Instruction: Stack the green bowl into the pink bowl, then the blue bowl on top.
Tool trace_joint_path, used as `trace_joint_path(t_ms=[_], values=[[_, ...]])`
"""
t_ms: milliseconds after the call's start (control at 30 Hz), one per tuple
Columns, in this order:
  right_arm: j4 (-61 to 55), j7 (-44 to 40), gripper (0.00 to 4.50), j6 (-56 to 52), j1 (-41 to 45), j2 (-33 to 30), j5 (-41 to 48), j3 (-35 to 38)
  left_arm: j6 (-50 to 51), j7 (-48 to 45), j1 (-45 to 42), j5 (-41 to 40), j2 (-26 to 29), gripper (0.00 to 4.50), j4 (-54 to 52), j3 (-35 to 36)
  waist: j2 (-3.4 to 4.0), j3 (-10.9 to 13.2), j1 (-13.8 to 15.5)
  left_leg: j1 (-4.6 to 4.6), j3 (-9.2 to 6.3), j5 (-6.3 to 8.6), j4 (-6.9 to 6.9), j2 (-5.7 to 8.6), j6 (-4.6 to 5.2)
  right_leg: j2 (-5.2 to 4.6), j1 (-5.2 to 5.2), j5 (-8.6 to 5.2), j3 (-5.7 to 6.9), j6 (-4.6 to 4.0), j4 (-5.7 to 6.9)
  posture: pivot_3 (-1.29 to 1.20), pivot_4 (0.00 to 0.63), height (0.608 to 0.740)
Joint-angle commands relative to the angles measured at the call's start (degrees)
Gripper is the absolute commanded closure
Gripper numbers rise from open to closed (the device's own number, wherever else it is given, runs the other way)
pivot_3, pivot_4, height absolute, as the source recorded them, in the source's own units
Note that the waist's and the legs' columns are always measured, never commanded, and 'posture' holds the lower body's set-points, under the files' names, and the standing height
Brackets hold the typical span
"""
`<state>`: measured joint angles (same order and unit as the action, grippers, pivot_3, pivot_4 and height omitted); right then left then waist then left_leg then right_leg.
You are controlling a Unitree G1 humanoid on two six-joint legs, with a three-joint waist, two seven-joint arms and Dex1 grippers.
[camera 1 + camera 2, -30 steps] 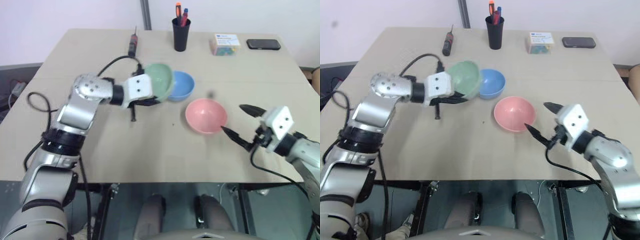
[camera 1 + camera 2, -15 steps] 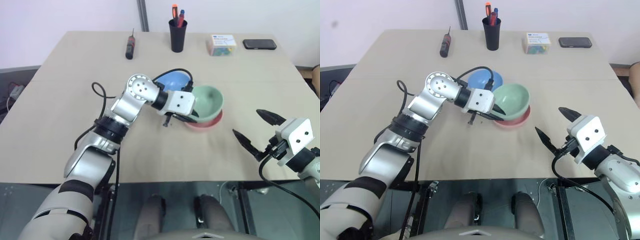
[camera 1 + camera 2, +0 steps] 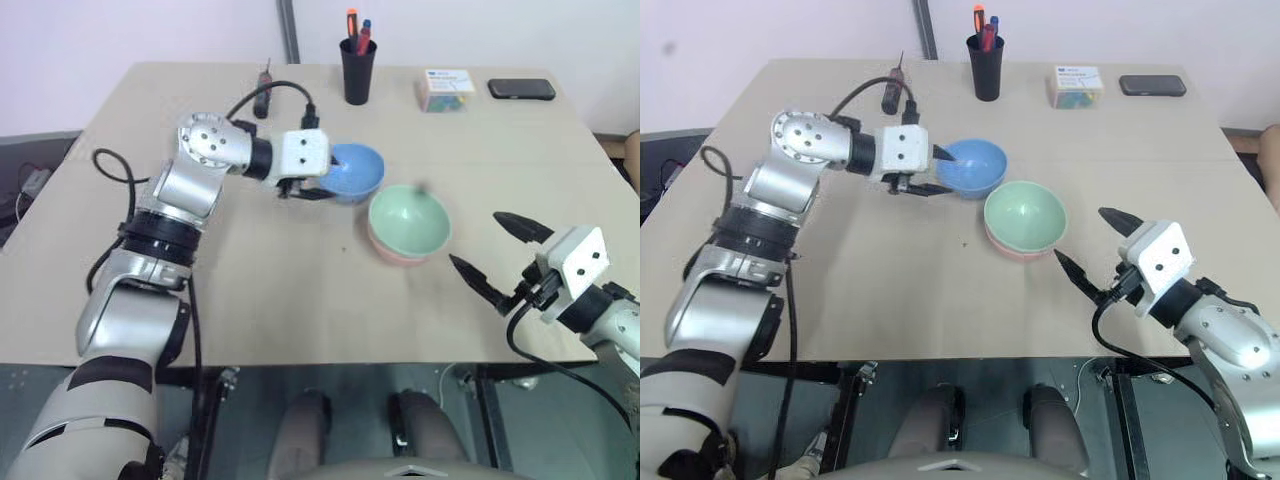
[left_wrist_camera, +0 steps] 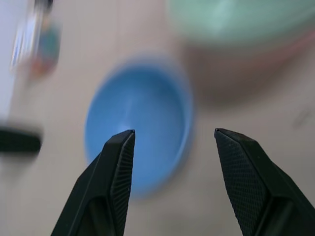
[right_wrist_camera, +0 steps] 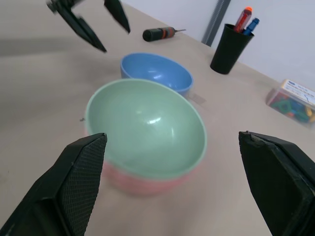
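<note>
The green bowl (image 3: 410, 218) sits nested inside the pink bowl (image 3: 399, 258), whose rim shows beneath it at the table's middle. Just behind and to their left stands the blue bowl (image 3: 357, 171), upright on the table. My left gripper (image 3: 945, 174) is open and empty at the blue bowl's left rim; in the left wrist view its fingers (image 4: 115, 162) frame the blue bowl (image 4: 138, 132). Open as well, my right gripper (image 3: 475, 238) hovers to the right of the stacked bowls, apart from them.
Along the table's far edge stand a black pen cup (image 3: 360, 68), a box of coloured bits (image 3: 447, 88) and a black phone (image 3: 523, 89). A screwdriver (image 3: 891, 94) lies at the far left. Bare tabletop (image 3: 280, 290) lies in front of the bowls.
My left gripper carried the green bowl right, let it go into the pink bowl, and swung back left to the blue bowl with its fingers open. The right gripper stayed put.
</note>
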<state>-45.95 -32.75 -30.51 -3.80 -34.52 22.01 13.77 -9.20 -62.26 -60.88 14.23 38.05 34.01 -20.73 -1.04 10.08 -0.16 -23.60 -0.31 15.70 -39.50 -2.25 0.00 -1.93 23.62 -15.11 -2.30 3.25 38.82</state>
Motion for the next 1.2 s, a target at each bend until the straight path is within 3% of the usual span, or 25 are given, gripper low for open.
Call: trace_joint_path(t_ms=[33,267,500,633,667,700,900,1200], values=[[-0.2,-0.9,0.00,1.6,1.2,-0.9,0.6,-0.6,-6.0,6.4,-3.4,5.3,-3.7,1.78,6.1,-2.8,-0.01,0.0,0.6,-0.02,-0.02,0.00,-0.01,0.00,0.00,-0.01,0.00,0.00,0.02,0.00,-0.01,0.00,0.150,0.740],[-1.8,-0.4,0.00,1.4,0.1,-1.3,0.5,-0.8,-12.8,12.5,-8.5,10.7,-9.0,1.78,19.5,-5.5,-0.04,0.0,0.8,-0.14,-0.07,0.00,-0.02,0.02,0.00,-0.03,0.05,0.00,0.12,0.00,-0.09,0.00,0.150,0.740],[-4.1,1.1,0.00,1.0,-2.1,-1.2,-0.1,-0.5,-15.8,13.3,-11.2,10.6,-10.0,1.78,23.0,-4.4,-0.03,0.0,0.4,-0.10,-0.07,0.00,-0.02,0.02,0.00,-0.02,0.05,0.00,0.09,0.00,0.00,0.00,0.150,0.740],[-4.4,1.7,0.00,1.4,-3.2,-1.1,-0.2,0.0,-16.2,8.2,-10.7,8.3,-6.7,0.73,19.6,-2.8,-0.03,0.0,0.1,-0.10,-0.06,0.00,-0.02,0.02,0.00,-0.02,0.06,0.00,0.09,0.00,0.00,0.00,0.150,0.740],[-4.2,1.7,0.00,1.6,-3.4,-1.1,-0.4,0.0,-16.2,7.8,-10.7,8.3,-6.2,0.24,19.1,-2.6,-0.03,0.0,-0.1,-0.10,-0.07,0.00,-0.02,0.01,0.00,-0.02,0.06,0.00,0.09,0.00,0.00,0.00,0.150,0.740],[-4.1,1.8,0.00,1.7,-3.4,-1.0,-0.4,0.0,-16.1,7.5,-10.7,8.2,-5.9,0.10,18.5,-2.4,-0.03,0.0,-0.1,-0.09,-0.06,0.00,-0.02,0.01,0.00,-0.02,0.06,0.00,0.09,0.00,0.01,0.00,0.150,0.740],[-3.3,2.0,0.00,2.1,-3.0,-1.0,-0.3,-0.1,-16.0,9.0,-11.8,8.5,-7.6,0.10,18.0,-1.9,-0.04,0.0,0.0,-0.11,-0.08,0.00,-0.05,0.02,0.00,-0.03,0.04,0.00,0.11,0.00,0.02,0.00,0.150,0.740],[-3.5,1.4,0.00,2.4,-3.7,-1.7,0.2,1.6,-20.1,14.6,-14.0,14.9,-14.1,0.10,25.9,-6.9,-0.04,0.0,-0.2,-0.10,-0.07,0.00,-0.05,0.02,0.00,-0.03,0.04,0.00,0.10,0.00,0.02,0.00,0.150,0.740]])
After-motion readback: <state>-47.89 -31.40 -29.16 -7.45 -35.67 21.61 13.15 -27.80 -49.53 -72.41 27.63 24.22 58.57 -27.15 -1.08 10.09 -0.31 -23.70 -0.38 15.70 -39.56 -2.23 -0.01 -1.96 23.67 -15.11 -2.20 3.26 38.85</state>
